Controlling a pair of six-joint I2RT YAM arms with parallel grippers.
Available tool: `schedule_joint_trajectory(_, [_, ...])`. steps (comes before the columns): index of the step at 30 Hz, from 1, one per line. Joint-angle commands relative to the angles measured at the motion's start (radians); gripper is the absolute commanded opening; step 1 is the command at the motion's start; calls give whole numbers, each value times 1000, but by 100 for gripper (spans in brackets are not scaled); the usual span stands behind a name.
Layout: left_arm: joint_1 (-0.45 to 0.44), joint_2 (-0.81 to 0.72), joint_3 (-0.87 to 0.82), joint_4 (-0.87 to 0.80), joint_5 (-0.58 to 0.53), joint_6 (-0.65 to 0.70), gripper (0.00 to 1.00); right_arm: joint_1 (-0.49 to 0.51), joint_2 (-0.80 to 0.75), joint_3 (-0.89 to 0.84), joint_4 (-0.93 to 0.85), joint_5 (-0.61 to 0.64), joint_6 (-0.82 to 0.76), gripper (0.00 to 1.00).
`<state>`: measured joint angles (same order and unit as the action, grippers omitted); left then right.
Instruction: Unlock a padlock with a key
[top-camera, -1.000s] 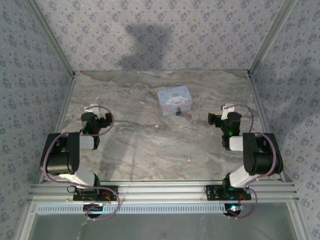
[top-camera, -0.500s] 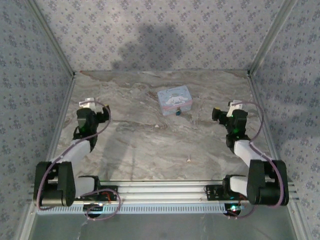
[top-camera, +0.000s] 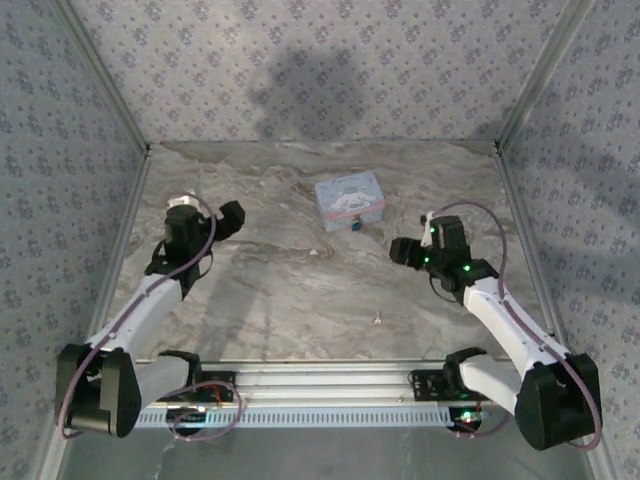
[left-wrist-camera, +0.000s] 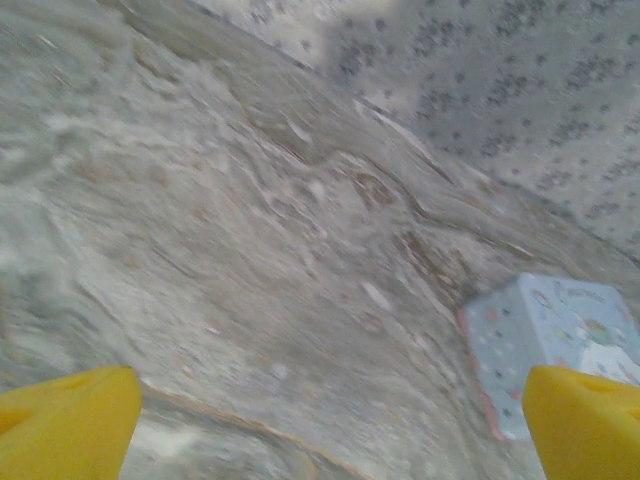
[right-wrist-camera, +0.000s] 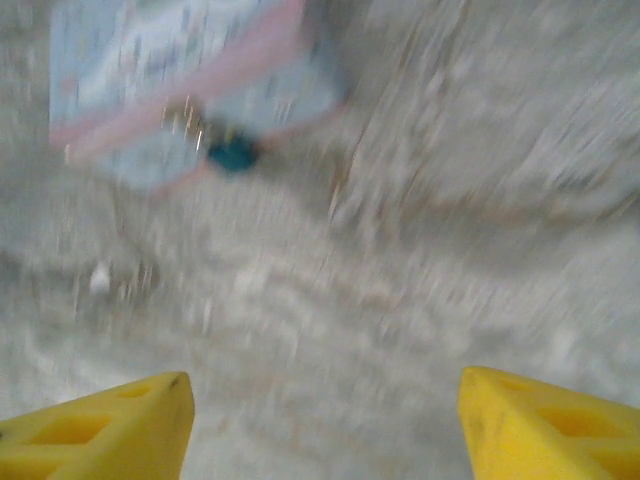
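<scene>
- Padlock (top-camera: 357, 225): a tiny dark blue-teal body on the marble table (top-camera: 280, 300), touching the near edge of the light-blue tin (top-camera: 349, 198) in the far middle of the surface. In the blurred right wrist view it reads as a teal spot (right-wrist-camera: 233, 155) against the pink-rimmed side of the tin (right-wrist-camera: 180, 70)
- Key (top-camera: 378, 320): a small pale sliver lying alone on the marble, well apart from the padlock on the side nearer the arm bases, between the two arms
- Right gripper (top-camera: 400, 250): over the table just right of the padlock and turned toward it, with its yellow fingers (right-wrist-camera: 550, 430) spread wide
- Left gripper (top-camera: 232, 218): over the left part of the table, well apart from the tin, with its yellow fingers (left-wrist-camera: 65, 420) spread wide. A corner of the tin (left-wrist-camera: 555, 340) lies ahead to its right
</scene>
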<state>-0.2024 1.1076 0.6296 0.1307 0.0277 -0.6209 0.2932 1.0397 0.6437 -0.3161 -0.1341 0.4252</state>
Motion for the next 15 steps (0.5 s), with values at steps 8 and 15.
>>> schedule_joint_trajectory(8, [-96,104,43,41,27,-84,98,236,11,-116,-201,-106,282,49])
schedule_joint_trajectory(15, [-100,100,45,27,12,-59,98,346,52,-144,-199,-84,349,41])
